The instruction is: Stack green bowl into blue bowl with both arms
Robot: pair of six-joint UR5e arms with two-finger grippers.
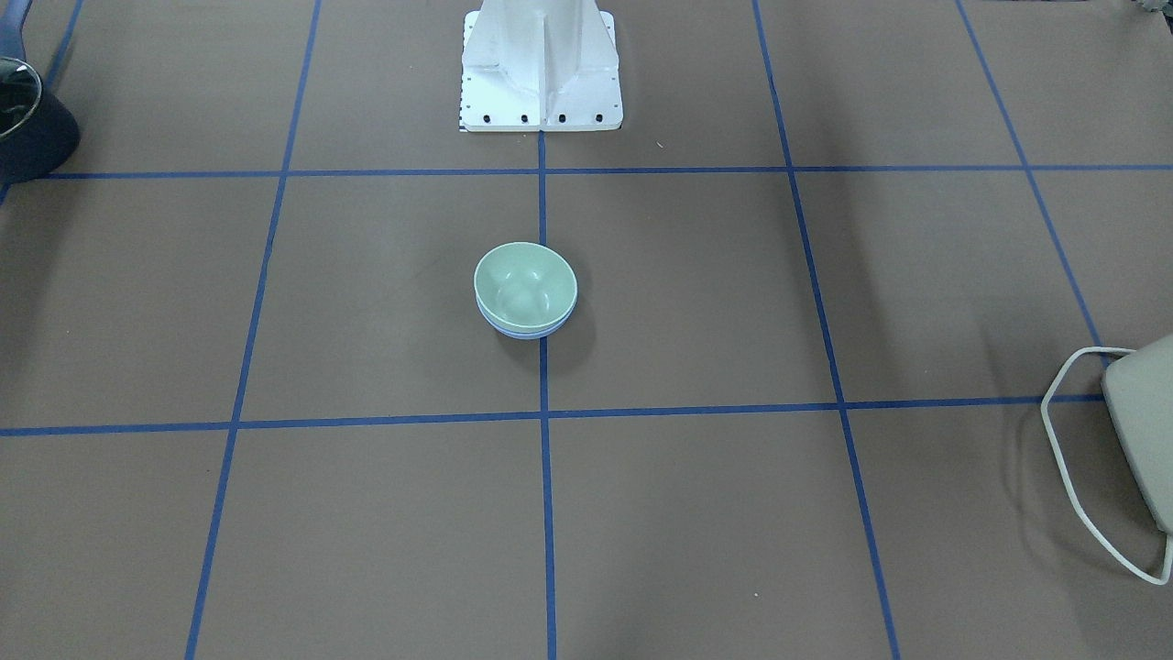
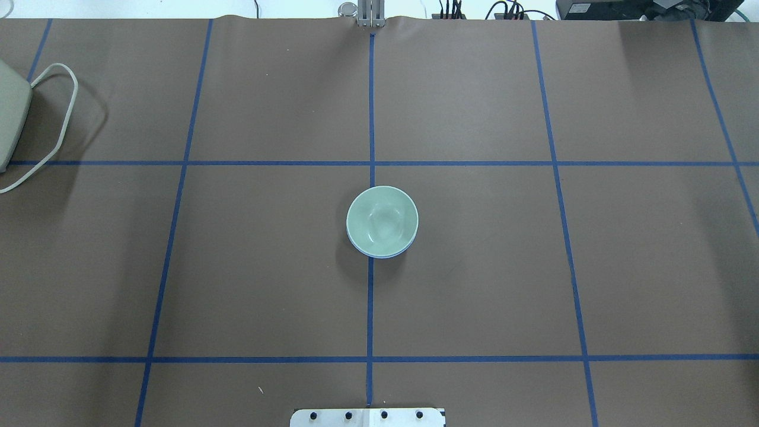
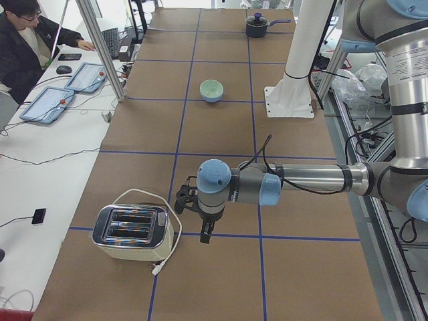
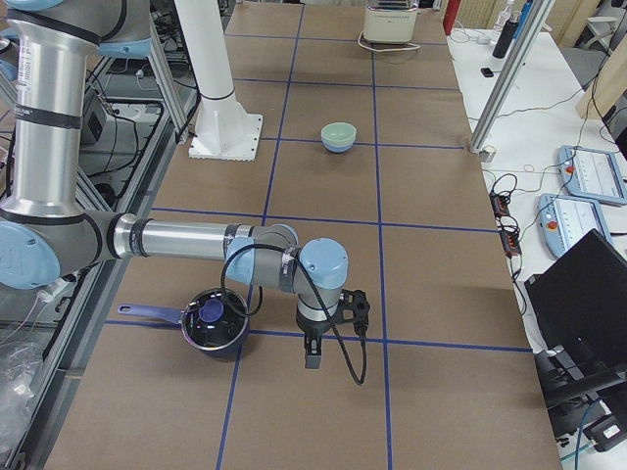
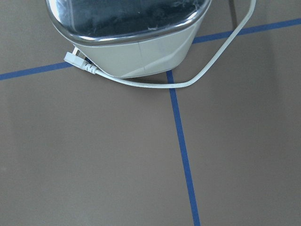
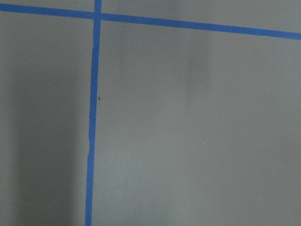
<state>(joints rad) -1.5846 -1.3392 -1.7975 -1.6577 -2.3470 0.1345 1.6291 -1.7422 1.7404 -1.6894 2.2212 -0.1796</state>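
The green bowl (image 2: 382,220) sits nested inside the blue bowl (image 2: 379,255) at the centre of the overhead frame, on the middle line of blue tape (image 2: 371,308). Only a thin crescent of the blue rim shows under the green one, along the lower edge. In the front-facing view the pair is just left of centre, below the white pedestal (image 1: 541,64) at the top. Neither arm is near the bowls.

In the exterior left view the left arm (image 3: 307,179) reaches in from the right edge across the lower middle of the frame. The left gripper (image 3: 206,234) points down above the table (image 2: 474,267), just right of the toaster (image 3: 130,231) in the lower left. Its fingers are spread wide open. The left wrist view shows the toaster's base at the top, with its cord (image 5: 211,70) looping to the right and its plug (image 5: 74,58) at the upper left.

In the exterior right view the right arm (image 4: 186,238) comes in from the left edge. The right gripper (image 4: 313,357) hangs below centre, just right of the dark pot (image 4: 214,321). It is wide open too. The right wrist view shows only brown surface and 2 crossing tape lines in the upper left.
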